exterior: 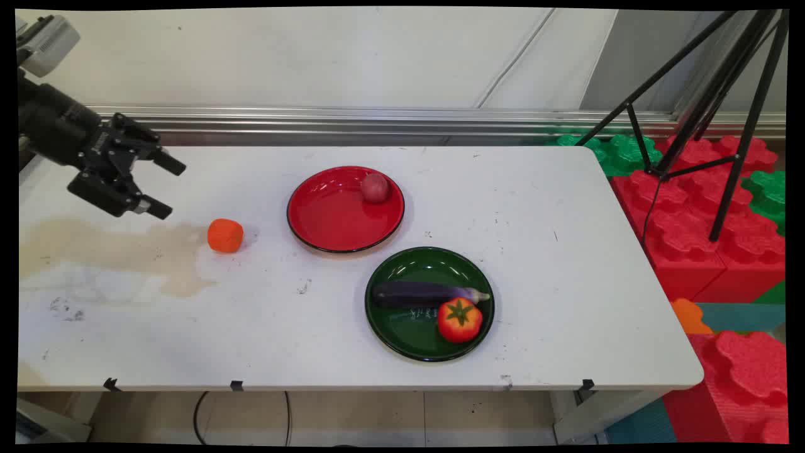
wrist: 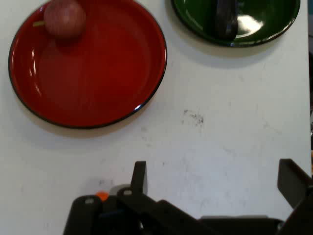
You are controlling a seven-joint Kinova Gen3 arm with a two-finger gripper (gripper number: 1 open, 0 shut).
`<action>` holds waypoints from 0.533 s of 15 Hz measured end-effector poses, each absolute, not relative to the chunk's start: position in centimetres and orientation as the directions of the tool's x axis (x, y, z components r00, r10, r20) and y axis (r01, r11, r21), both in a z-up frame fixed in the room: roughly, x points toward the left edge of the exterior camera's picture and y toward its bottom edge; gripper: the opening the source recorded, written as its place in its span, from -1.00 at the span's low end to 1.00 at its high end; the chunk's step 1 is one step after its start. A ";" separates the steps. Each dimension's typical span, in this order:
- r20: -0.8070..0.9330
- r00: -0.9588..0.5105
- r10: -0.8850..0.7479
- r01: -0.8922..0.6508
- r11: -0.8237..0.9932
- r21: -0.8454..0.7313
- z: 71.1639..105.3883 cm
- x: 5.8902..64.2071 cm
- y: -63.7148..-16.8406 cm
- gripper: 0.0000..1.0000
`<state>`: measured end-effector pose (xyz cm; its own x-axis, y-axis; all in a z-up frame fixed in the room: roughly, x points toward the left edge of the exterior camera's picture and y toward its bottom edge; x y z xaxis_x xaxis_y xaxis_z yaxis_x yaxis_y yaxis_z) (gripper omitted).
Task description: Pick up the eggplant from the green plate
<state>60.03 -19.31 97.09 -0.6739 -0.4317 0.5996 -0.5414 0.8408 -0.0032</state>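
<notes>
My black gripper (exterior: 168,189) hangs open above the table's left side, its two fingers spread wide with nothing between them. An orange ball-like fruit (exterior: 225,235) lies on the table just right of and below the fingertips, apart from them; in the hand view only a sliver of the orange fruit (wrist: 101,196) shows behind the linkage. The gripper (wrist: 215,181) faces the red plate (wrist: 98,73), which holds a reddish apple (wrist: 64,18) near its rim. The green plate (exterior: 402,340) carries a purple eggplant (exterior: 427,293) and a red tomato (exterior: 460,320).
A brownish stain (exterior: 119,248) spreads over the table's left part under the gripper. The red plate (exterior: 333,217) and green plate sit near the middle. A black tripod (exterior: 710,113) and red and green foam blocks (exterior: 692,226) stand off the right edge.
</notes>
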 end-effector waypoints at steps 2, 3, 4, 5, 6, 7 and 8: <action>0.609 -0.680 -0.409 -0.524 0.851 -0.014 97.1 59.3 -19.6 1.00; 0.618 -0.682 -0.392 -0.512 0.858 -0.020 97.1 58.5 -20.0 1.00; 0.625 -0.683 -0.377 -0.501 0.865 -0.026 97.1 57.7 -20.3 1.00; 0.631 -0.683 -0.367 -0.494 0.869 -0.029 97.1 57.1 -20.5 1.00; 0.638 -0.685 -0.353 -0.483 0.875 -0.035 97.0 56.2 -20.8 1.00; 0.644 -0.685 -0.341 -0.474 0.880 -0.039 97.0 55.4 -21.1 1.00; 0.647 -0.685 -0.334 -0.469 0.882 -0.041 97.0 54.8 -21.4 1.00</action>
